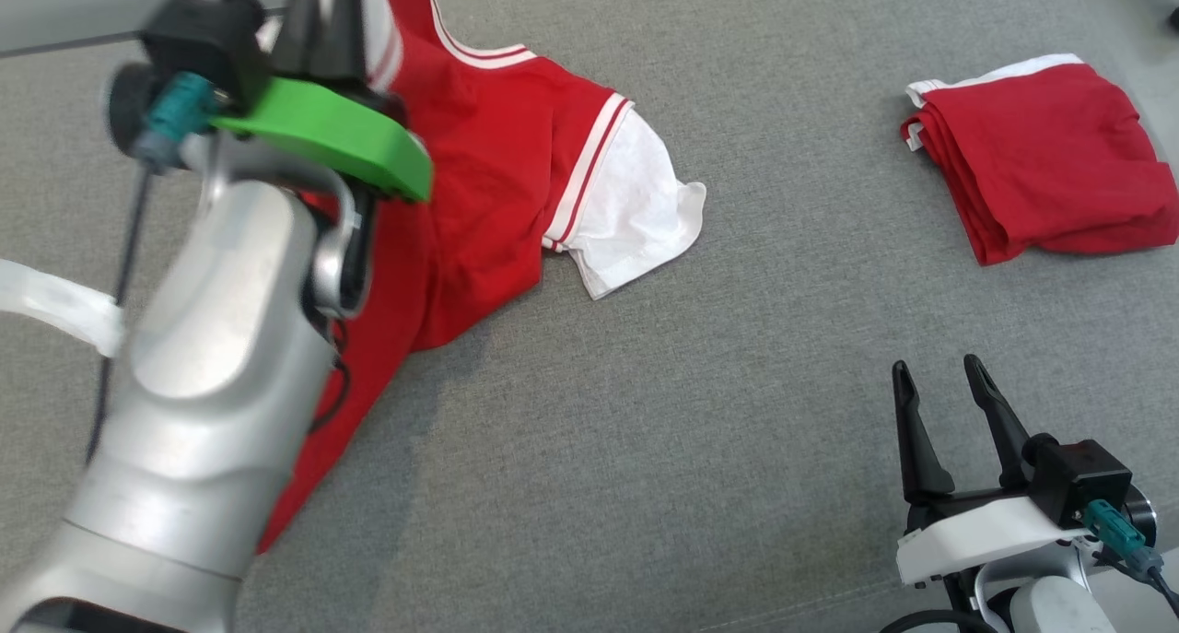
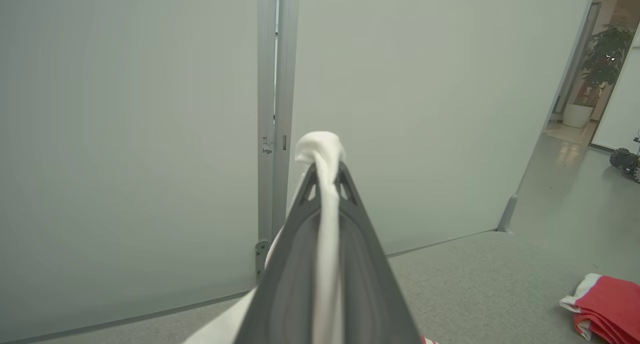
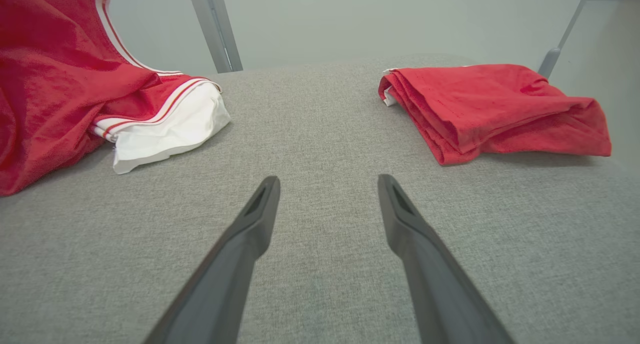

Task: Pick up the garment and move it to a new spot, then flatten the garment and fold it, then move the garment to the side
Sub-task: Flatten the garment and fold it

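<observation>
**A:** How far along are you?

**B:** Early, by the look of it: you're at the pick-up. Your left hand [image 2: 326,168] pinches white cloth of the red jersey [image 1: 497,154], which is part-lifted at the head view's upper left and trails onto the grey worktop [image 1: 737,384]. Moving, flattening, folding and setting aside are left.

**A:** Counts?

**B:** Two garments: that jersey and one folded red garment [image 1: 1050,163] at upper right. Two hands: your right hand [image 1: 939,384] is spread and empty at lower right.

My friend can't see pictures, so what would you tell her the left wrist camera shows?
Two dark fingers, shut together, pinch a strip of white cloth that bunches up above their tips. Behind them stands a pale wall, and a folded red garment lies on the grey surface at the lower right.
</observation>
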{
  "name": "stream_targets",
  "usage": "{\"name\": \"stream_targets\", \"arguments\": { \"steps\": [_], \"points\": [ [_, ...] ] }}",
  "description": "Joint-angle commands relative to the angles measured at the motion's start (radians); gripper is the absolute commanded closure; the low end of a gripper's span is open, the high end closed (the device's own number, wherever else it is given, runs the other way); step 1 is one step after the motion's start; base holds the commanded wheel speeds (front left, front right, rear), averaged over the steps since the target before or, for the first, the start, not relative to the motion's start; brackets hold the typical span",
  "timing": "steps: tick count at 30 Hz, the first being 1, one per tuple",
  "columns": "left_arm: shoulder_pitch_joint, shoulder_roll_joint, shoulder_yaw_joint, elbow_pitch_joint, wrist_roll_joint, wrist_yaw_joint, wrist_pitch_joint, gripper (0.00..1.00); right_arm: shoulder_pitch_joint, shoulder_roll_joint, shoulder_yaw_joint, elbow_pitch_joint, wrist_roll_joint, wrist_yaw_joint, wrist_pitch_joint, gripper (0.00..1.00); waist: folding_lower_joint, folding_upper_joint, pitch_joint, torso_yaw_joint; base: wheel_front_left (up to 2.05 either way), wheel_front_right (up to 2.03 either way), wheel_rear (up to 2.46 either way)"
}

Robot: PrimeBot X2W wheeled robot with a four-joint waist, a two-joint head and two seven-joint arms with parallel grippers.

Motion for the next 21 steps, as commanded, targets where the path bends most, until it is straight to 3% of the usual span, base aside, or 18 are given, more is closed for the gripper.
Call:
{"name": "stream_targets", "arguments": {
  "steps": [1,5,9,13,16,17,18,19,21],
  "points": [
    [0.025,-0.012,-0.016,-0.017,0.020,0.006,0.005,1.00,0.012,-0.004,-0.001,0.002,0.004,0.000,-0.001,0.00,0.0000,0.0001,-0.017,0.012,0.00,0.00,0.00],
    [0.145,-0.088,-0.137,-0.106,0.049,0.021,0.050,1.00,0.019,-0.004,0.000,0.007,0.019,0.000,-0.001,0.00,0.0000,0.0001,-0.023,-0.003,0.00,0.00,0.00],
    [0.242,-0.142,-0.273,-0.127,0.058,-0.004,0.096,1.00,0.009,-0.003,0.005,0.009,0.032,0.000,-0.001,0.00,0.0000,0.0001,-0.015,-0.029,0.00,0.00,0.00],
    [0.304,-0.175,-0.393,-0.061,0.020,-0.044,0.069,0.97,-0.003,-0.004,0.007,0.016,0.049,0.000,-0.001,0.00,0.0000,0.0001,-0.005,-0.063,0.00,0.00,0.00],
    [0.317,-0.177,-0.477,-0.057,-0.021,-0.073,0.036,0.59,-0.006,-0.004,0.013,0.023,0.059,0.000,-0.001,0.00,0.0000,0.0001,-0.003,-0.086,0.00,0.00,0.00],
    [0.318,-0.176,-0.527,-0.049,-0.053,-0.076,0.018,0.53,-0.010,-0.004,0.016,0.025,0.067,0.000,-0.001,0.00,0.0000,0.0001,0.000,-0.099,0.00,0.00,0.00],
    [0.317,-0.176,-0.548,-0.044,-0.068,-0.072,0.012,0.38,-0.012,-0.004,0.017,0.026,0.070,0.000,-0.001,0.00,0.0000,0.0001,0.003,-0.105,0.00,0.00,0.00],
    [0.315,-0.176,-0.569,-0.043,-0.078,-0.070,0.005,0.00,-0.014,-0.004,0.016,0.026,0.072,0.000,-0.001,0.00,0.0000,0.0001,0.006,-0.109,0.00,0.00,0.00],
    [0.317,-0.177,-0.596,-0.054,-0.118,-0.071,-0.005,0.00,-0.016,-0.004,0.016,0.028,0.076,0.000,-0.001,0.00,0.0000,0.0001,0.011,-0.116,0.00,0.00,0.00]
  ]
}}
